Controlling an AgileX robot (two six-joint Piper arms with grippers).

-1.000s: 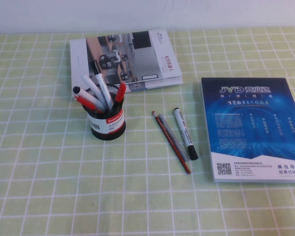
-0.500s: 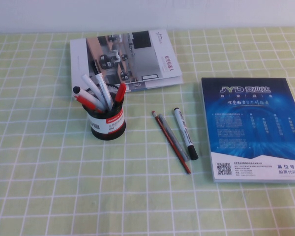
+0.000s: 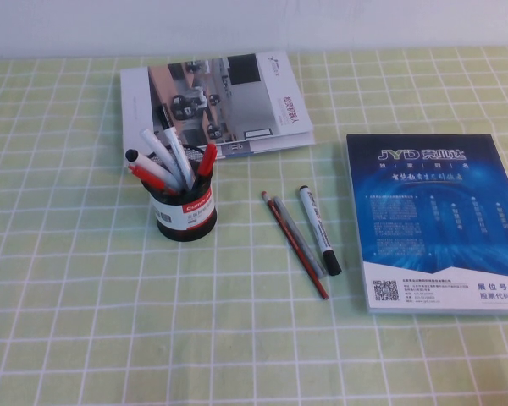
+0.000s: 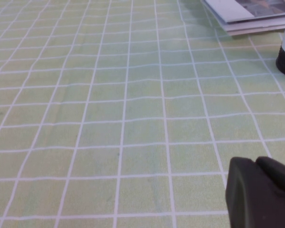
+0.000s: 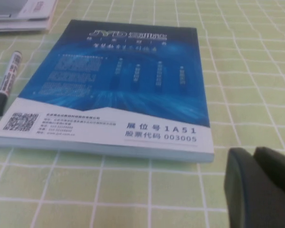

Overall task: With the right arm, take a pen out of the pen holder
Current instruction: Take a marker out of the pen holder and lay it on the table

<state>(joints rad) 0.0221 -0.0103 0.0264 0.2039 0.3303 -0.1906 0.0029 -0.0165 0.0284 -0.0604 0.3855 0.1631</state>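
As things stand, scene: green checked table cloth [image 3: 85, 321] from above; no arm shows in the high view.
pen holder [image 3: 184, 213]: black round cup w/ red-and-white label, upright, left of centre, nearer the cloth's far edge than its near edge.
pens [image 3: 176, 154]: several in the holder, white, red and black caps, bunched and leaning toward the far left corner; one red-capped pen [image 3: 206, 159] leans apart on the right side.
right gripper [image 5: 256, 164]: dark, jaws fully closed, holding nothing; low over the cloth by the near edge, right side, just beside the blue booklet [image 5: 118, 80]; well apart from the holder.
left gripper [image 4: 257, 171]: dark shape low over bare cloth on the left side; open or closed can't be told; nothing seen held.
loose items: pencil [image 3: 295, 244], grey pen [image 3: 298, 233] and black-capped marker [image 3: 319, 228] lie touching or nearly so, btwn holder and booklet.
brochure [image 3: 216, 101]: by the far edge, its near edge just behind the holder.
risk 1: jaws must open before reaching in; if closed they'd likely knock the caps.
risk 2: pens crowd together, so a pinch may catch two.
risk 3: holder looks light; a slanted pull could tip or drag it.
risk 4: reach from the right passes over the loose items; a low path may scatter them, or one gets picked by mistake.
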